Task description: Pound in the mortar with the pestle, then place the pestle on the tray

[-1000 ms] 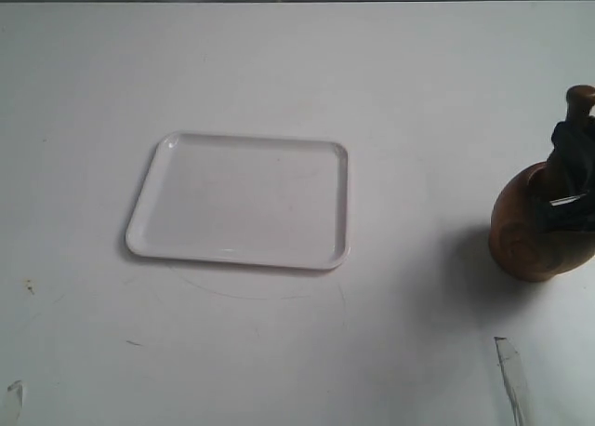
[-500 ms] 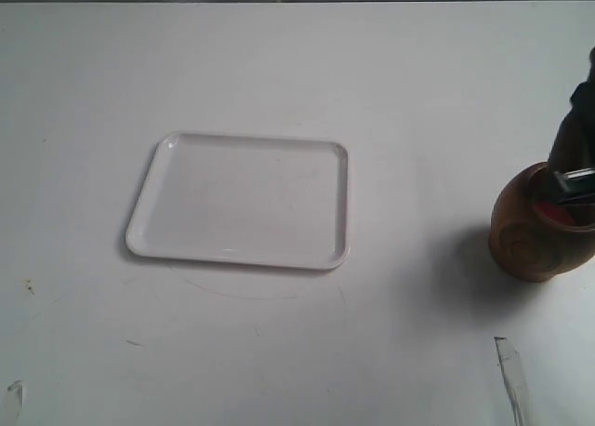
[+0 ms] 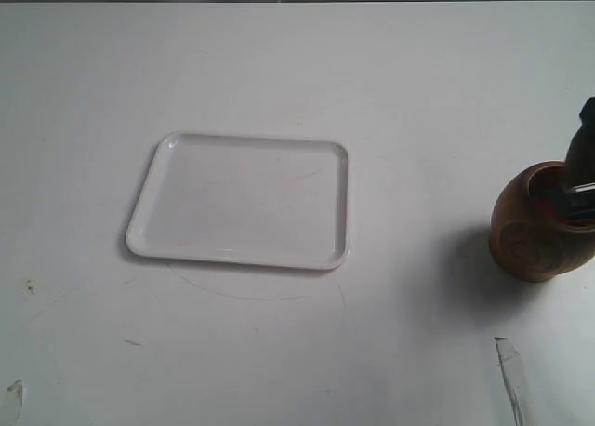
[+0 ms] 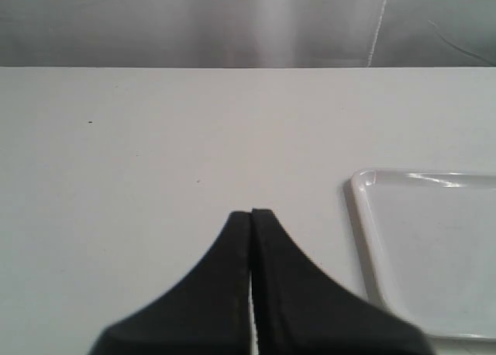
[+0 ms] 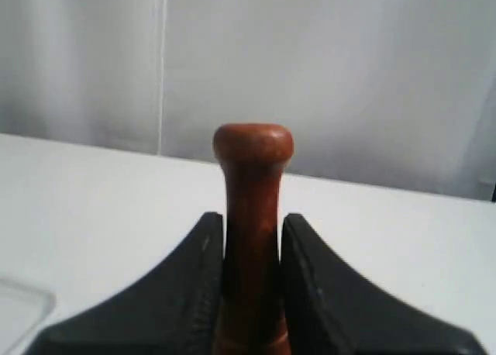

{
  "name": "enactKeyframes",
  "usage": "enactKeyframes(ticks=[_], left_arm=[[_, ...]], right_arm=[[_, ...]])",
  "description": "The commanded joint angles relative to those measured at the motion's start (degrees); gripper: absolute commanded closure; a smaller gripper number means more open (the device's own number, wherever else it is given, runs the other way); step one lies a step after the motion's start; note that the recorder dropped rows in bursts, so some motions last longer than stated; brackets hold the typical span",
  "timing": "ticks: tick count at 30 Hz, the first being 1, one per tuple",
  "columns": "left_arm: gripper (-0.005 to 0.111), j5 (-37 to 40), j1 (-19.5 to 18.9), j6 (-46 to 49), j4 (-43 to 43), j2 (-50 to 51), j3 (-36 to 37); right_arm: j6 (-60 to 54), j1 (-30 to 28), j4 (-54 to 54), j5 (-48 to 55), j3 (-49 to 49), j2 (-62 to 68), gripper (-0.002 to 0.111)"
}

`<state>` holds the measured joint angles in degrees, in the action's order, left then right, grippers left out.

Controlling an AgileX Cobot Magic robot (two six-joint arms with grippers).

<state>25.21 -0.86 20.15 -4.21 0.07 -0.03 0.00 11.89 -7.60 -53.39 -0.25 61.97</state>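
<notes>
**Exterior view:** The mortar (image 3: 535,235) stands at the right edge of the frame on the white surface (image 3: 279,63), well apart from the bare tray (image 3: 242,203) at centre-left. The right claw (image 3: 578,179) hangs over the mortar's mouth, partly cut off by the frame, and the pestle cannot be made out here. A stroke that catches the rim off-centre could tip the rounded cup or send it skidding.

**Left wrist view:** The left claw (image 4: 251,213) hovers over the bare surface with its tips pressed together, holding nothing. One corner of the tray lies near it. Nothing steadies the mortar, so any sideways drag from pounding would likely go unchecked.

**Right wrist view:** The right claw is clamped on the thin neck of the pestle (image 5: 251,184), just below its knob. A hold this high on a smooth, tapering neck could let the club pivot or slip. That could happen mid-stroke or on the long carry left to the tray, dropping it short of the rim.
</notes>
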Motion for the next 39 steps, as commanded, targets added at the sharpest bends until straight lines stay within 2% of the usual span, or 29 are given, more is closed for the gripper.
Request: enactKeyframes(ticks=[1,5,9,15,19,23,26,31,33,36,39], left_arm=[[0.107,-0.2,0.4,-0.5,0.4,-0.1,0.0],[0.107,-0.2,0.4,-0.5,0.4,-0.1,0.0],[0.107,-0.2,0.4,-0.5,0.4,-0.1,0.0],[0.107,-0.2,0.4,-0.5,0.4,-0.1,0.0],[0.107,-0.2,0.4,-0.5,0.4,-0.1,0.0],[0.107,-0.2,0.4,-0.5,0.4,-0.1,0.0],[0.107,-0.2,0.4,-0.5,0.4,-0.1,0.0],[0.107,-0.2,0.4,-0.5,0.4,-0.1,0.0],[0.107,-0.2,0.4,-0.5,0.4,-0.1,0.0],[0.107,-0.2,0.4,-0.5,0.4,-0.1,0.0],[0.107,-0.2,0.4,-0.5,0.4,-0.1,0.0]], right_arm=[[0.6,-0.5,0.2,-4.8,0.3,10.7,0.108],[0.6,-0.5,0.2,-10.0,0.3,19.4,0.108],[0.8,-0.5,0.1,-16.6,0.3,19.2,0.108],[1.6,-0.5,-0.2,-16.6,0.3,6.5,0.108],[5.3,-0.5,-6.5,-15.4,-0.9,-4.7,0.108],[20.8,-0.5,-23.6,1.2,-11.2,-11.2,0.108],[29.1,-0.4,-36.0,4.4,-18.7,-12.5,0.108],[31.1,-0.4,-38.5,5.1,-27.4,-12.2,0.108],[31.1,-0.4,-40.5,8.9,-30.4,-12.2,0.108],[33.9,2.2,-48.1,22.6,-36.6,-10.6,0.108],[39.2,8.7,-57.8,39.8,-43.9,-5.7,0.108]])
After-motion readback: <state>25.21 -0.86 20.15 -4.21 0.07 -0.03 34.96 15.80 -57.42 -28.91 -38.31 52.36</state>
